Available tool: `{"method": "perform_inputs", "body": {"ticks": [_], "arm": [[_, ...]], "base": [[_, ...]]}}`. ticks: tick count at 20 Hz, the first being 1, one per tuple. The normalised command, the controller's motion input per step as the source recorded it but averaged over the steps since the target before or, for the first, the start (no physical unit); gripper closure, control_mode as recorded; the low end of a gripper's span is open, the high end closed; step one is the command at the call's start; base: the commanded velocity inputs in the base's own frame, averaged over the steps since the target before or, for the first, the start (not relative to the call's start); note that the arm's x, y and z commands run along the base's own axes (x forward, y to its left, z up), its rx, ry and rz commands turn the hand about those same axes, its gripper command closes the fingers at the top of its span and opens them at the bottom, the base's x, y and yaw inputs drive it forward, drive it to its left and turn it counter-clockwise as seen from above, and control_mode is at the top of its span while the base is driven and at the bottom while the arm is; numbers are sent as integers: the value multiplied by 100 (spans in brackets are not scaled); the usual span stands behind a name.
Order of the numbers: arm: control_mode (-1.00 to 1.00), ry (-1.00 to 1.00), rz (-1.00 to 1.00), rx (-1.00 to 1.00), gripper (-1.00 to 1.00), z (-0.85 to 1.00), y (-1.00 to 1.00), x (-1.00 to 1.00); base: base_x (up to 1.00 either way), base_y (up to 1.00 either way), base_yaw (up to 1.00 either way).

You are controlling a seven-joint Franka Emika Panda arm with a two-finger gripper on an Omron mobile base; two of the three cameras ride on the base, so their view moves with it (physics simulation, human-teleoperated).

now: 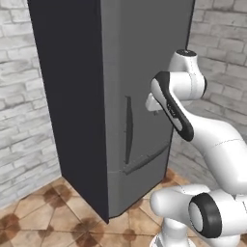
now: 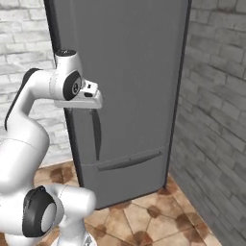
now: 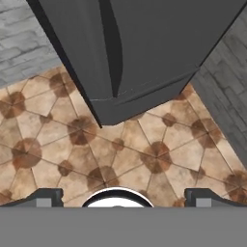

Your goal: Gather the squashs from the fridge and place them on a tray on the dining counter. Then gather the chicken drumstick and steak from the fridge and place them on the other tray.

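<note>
The fridge (image 1: 140, 72) (image 2: 129, 72) (image 3: 159, 43) is a tall dark grey block with its door shut. Its protruding vertical handle (image 1: 128, 130) (image 2: 96, 134) (image 3: 116, 48) runs down the door's left part, above a horizontal drawer handle (image 2: 129, 161). My gripper (image 3: 124, 197) hangs in front of the door at handle height, pointing down at the floor, touching nothing. Its fingertips (image 3: 48, 196) stand wide apart, open and empty. The squashes, drumstick and steak are hidden behind the shut door. Both trays and the dining counter are out of view.
A grey brick wall (image 2: 216, 120) stands close along the fridge's right side, and a lighter brick wall (image 1: 24, 120) runs behind on the left. Brown patterned floor tiles (image 3: 72, 144) lie in front of the fridge.
</note>
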Motion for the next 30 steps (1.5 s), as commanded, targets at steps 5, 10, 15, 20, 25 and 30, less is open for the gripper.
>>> {"method": "perform_inputs", "body": {"ticks": [5, 10, 15, 20, 25, 30], "arm": [[100, 0, 0, 0, -100, 0, 0, 0], [100, 0, 0, 0, -100, 0, 0, 0], [100, 0, 0, 0, -100, 0, 0, 0], [100, 0, 0, 0, -100, 0, 0, 0], [-100, -11, 2, 0, -100, -11, 11, -2], [-100, -25, 20, 7, -100, -46, 0, -5]], "base": [[7, 70, -28], [0, 66, -23], [0, 53, -20], [-2, 48, -11], [0, 9, -1], [0, 0, 0]]}}
